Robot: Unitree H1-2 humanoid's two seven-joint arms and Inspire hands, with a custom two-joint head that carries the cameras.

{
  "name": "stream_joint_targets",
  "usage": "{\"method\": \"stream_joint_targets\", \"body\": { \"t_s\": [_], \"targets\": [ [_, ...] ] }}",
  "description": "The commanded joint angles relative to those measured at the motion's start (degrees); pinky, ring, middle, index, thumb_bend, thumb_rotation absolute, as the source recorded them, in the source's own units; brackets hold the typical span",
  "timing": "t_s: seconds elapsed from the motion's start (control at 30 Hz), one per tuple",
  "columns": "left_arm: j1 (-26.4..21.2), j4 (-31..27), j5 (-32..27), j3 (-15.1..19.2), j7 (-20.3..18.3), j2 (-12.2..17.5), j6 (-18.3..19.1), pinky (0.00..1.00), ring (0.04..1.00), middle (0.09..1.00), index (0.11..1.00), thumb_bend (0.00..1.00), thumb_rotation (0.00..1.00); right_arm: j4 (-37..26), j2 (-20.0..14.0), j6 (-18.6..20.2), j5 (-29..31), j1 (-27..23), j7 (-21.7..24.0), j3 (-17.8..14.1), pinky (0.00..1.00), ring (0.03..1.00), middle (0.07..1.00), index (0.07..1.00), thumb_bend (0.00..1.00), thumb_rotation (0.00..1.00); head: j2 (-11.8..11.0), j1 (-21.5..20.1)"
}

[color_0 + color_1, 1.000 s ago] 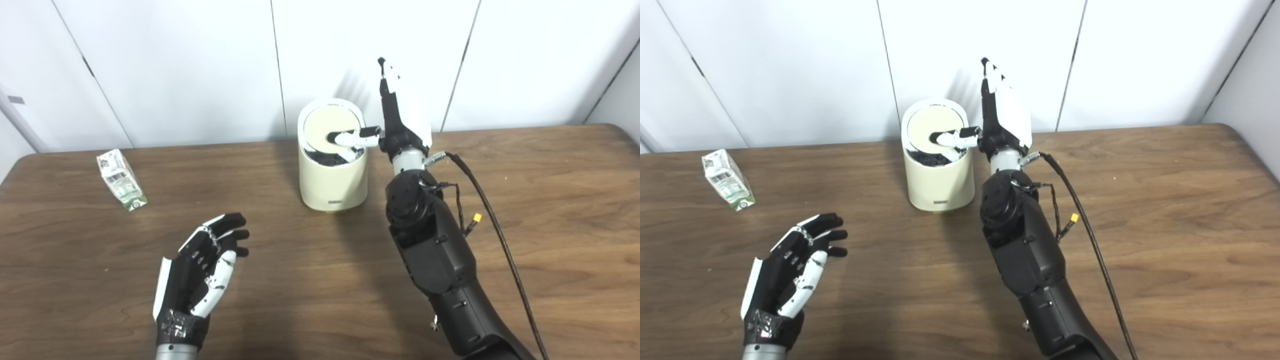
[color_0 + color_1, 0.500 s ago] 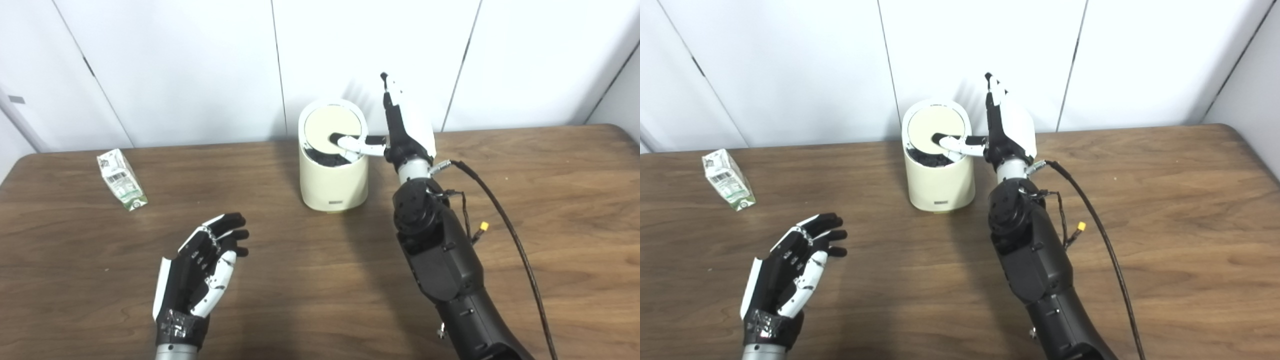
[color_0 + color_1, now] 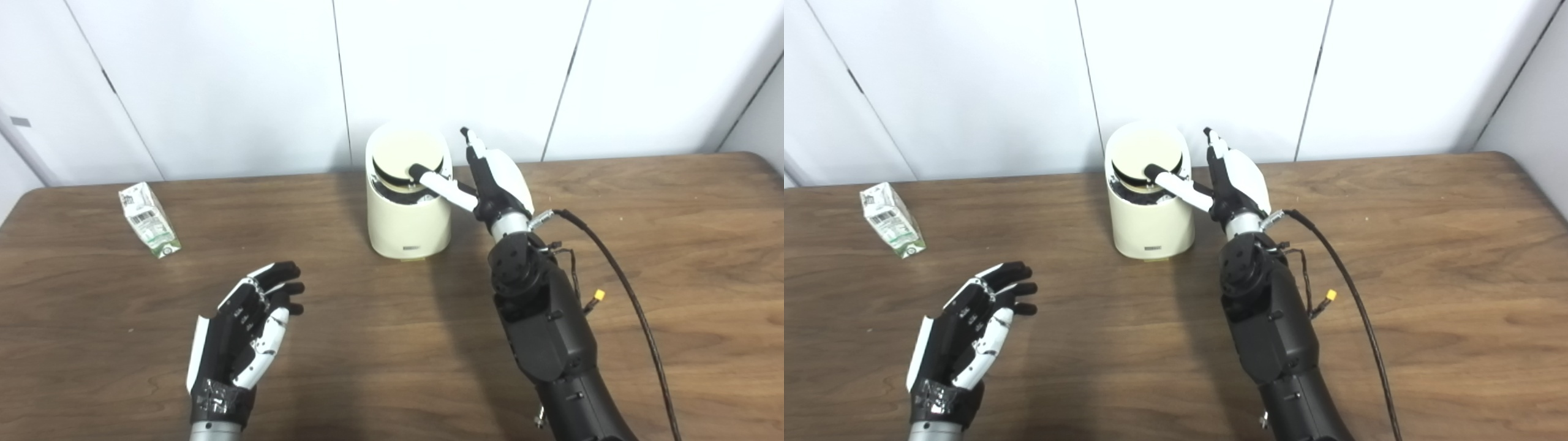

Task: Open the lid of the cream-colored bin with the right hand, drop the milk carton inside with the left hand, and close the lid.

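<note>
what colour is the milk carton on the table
The milk carton is white with green print and a barcode panel, clearest in the left eye view.

The cream-colored bin (image 3: 408, 211) stands upright, its round lid (image 3: 407, 156) tilted partly open under the right hand's (image 3: 497, 184) thumb tip, the straight fingers (image 3: 473, 150) just beside its rim. The white-and-green milk carton (image 3: 149, 220) lies tilted, well apart from the left hand's (image 3: 242, 334) spread fingers.

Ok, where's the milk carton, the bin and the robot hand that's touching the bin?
milk carton (image 3: 149, 219): left eye view, its printed side.
cream-colored bin (image 3: 407, 225): left eye view, its front wall.
right robot hand (image 3: 493, 184): left eye view, its white back.
</note>
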Motion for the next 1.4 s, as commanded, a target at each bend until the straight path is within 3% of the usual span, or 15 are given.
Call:
{"method": "stream_joint_targets", "body": {
  "t_s": [0.0, 0.23, 0.47, 0.63, 0.73, 0.83, 0.93, 1.03, 1.2, 1.27, 1.37],
  "targets": [
    [1.9, -0.8, -0.2, 0.0, -0.1, 0.1, -0.9, 0.6, 0.703, 0.749, 0.741, 0.22, 0.32, -3.0, 0.0, 0.0, -0.5, -1.6, -0.1, -0.1, 1.0, 1.0, 1.0, 1.0, 0.94, 0.99, 0.1, 0.0],
    [2.0, -0.5, 0.0, 0.0, -0.1, 0.2, -1.6, 0.6, 0.709, 0.751, 0.741, 0.22, 0.31, -8.7, -1.0, -0.2, 1.8, 0.7, -0.8, 0.6, 1.0, 1.0, 1.0, 1.0, 0.98, 1.0, 0.1, 0.0],
    [2.1, -0.7, -0.3, 0.1, -0.3, 0.4, -1.1, 0.61, 0.717, 0.757, 0.747, 0.21, 0.31, -22.7, -1.9, -1.7, 1.8, 8.7, -1.2, 2.8, 1.0, 1.0, 1.0, 1.0, 1.0, 1.0, 0.0, -0.1],
    [2.0, -0.5, -0.1, 0.1, -0.2, 0.3, -1.7, 0.6, 0.712, 0.751, 0.742, 0.21, 0.3, -29.7, -1.5, -4.4, 4.4, 16.0, -3.4, 3.3, 0.96, 1.0, 1.0, 1.0, 0.96, 1.0, -0.1, -0.1],
    [2.1, -0.4, 0.3, 0.1, -0.1, 0.3, -1.7, 0.6, 0.713, 0.752, 0.744, 0.21, 0.3, -32.7, -1.3, -8.7, 7.7, 22.0, -6.1, 3.1, 0.85, 0.971, 1.0, 1.0, 0.81, 1.0, -0.2, 0.0],
    [1.8, -0.2, -0.1, 0.2, -0.3, 0.4, -1.9, 0.6, 0.714, 0.755, 0.747, 0.21, 0.3, -33.6, -1.3, -15.3, 11.6, 27.8, -10.0, 2.4, 0.77, 0.93, 0.97, 0.958, 0.53, 1.0, -0.1, 0.0],
    [1.7, -0.1, 0.0, 0.3, -0.3, 0.7, -1.6, 0.6, 0.713, 0.755, 0.747, 0.22, 0.31, -33.9, -1.2, -21.6, 15.2, 32.9, -13.5, 1.5, 0.72, 0.844, 0.882, 0.871, 0.27, 0.78, -0.3, 0.1],
    [1.6, 0.1, -0.2, 0.6, -0.3, 0.6, -1.8, 0.61, 0.712, 0.755, 0.747, 0.22, 0.31, -34.1, -1.7, -25.6, 20.3, 37.2, -13.8, 0.4, 0.71, 0.834, 0.87, 0.857, 0.15, 0.6, -0.3, 0.2],
    [1.2, 0.8, -0.2, 0.8, 0.0, 0.4, -2.3, 0.6, 0.705, 0.75, 0.742, 0.22, 0.29, -35.3, -2.1, -30.0, 27.0, 43.5, -13.8, -1.8, 0.68, 0.791, 0.816, 0.801, 0.17, 0.48, -0.5, 0.2],
    [1.1, 1.0, -0.2, 0.9, 0.0, 0.4, -2.3, 0.6, 0.705, 0.749, 0.74, 0.23, 0.3, -34.7, -2.5, -31.6, 28.4, 44.5, -13.9, -2.7, 0.66, 0.764, 0.781, 0.76, 0.19, 0.3, -0.5, 0.2],
    [0.9, 1.2, -0.3, 0.9, -0.1, 0.5, -2.4, 0.6, 0.707, 0.751, 0.74, 0.23, 0.3, -33.2, -2.7, -33.6, 30.2, 44.8, -14.0, -4.2, 0.61, 0.718, 0.739, 0.714, 0.24, 0.15, -0.8, 0.3]
  ]
}}
